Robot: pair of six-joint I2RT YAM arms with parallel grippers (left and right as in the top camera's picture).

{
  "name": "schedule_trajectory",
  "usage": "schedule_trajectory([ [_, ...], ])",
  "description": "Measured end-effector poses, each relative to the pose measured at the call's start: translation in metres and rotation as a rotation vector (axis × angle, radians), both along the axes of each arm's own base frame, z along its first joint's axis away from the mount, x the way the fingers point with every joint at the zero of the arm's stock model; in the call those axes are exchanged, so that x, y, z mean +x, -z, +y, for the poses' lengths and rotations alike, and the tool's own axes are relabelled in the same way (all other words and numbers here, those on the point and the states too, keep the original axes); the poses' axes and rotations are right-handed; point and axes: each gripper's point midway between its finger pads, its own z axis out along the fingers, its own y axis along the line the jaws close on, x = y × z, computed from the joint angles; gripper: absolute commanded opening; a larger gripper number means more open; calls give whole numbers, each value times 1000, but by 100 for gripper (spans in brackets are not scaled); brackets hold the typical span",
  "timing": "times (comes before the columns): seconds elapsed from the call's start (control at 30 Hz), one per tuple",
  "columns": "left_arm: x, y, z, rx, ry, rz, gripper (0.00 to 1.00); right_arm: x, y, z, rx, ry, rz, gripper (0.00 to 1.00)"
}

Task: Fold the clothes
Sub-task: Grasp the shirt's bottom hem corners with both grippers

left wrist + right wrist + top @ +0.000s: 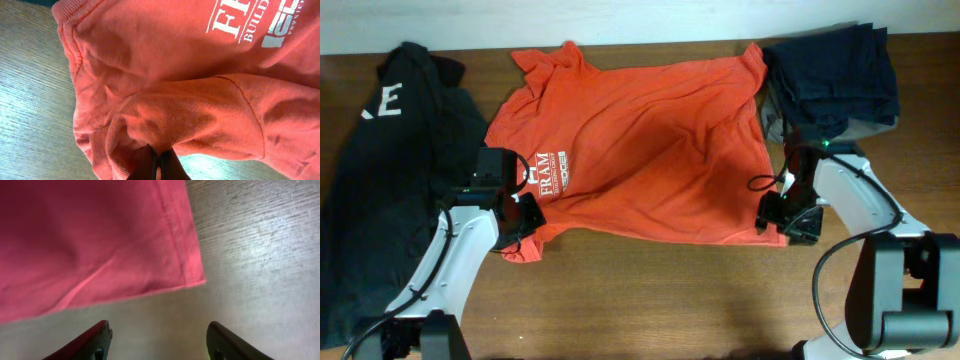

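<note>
T-shirt [650, 150] sleeve pinched by left tool [161, 167], hem before right tool [159, 328].

The left arm [455, 250] and right arm [855, 190], one at each near corner of the orange T-shirt [640, 130], are rounded grey-white links with black joint housings. A thin black cable [825, 265] loops along each. A small green light [826, 144] glows on the right arm beside the T-shirt's hem, and its fingers [95, 340] are dark and tapered.

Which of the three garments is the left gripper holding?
The orange-red T-shirt spread mid-table; the left gripper pinches its fabric. The black garment and the navy pile lie aside.
</note>
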Motion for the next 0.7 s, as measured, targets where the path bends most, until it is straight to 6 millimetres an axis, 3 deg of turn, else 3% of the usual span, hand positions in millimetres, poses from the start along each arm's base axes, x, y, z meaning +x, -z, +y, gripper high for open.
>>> schedule_trajectory([
  [0.27,2,-1,0,0,2,-10,1,11,20,-9,-52,-6,-80,64],
  [0.37,3,-1,0,1,4,-13,1,17,22,-10,-58,-8,-105,56],
  [0.43,4,-1,0,1,4,-15,1,20,22,-11,-61,-6,-116,55],
  [0.7,4,-1,0,2,4,-18,1,16,28,-11,-62,-6,-110,55],
])
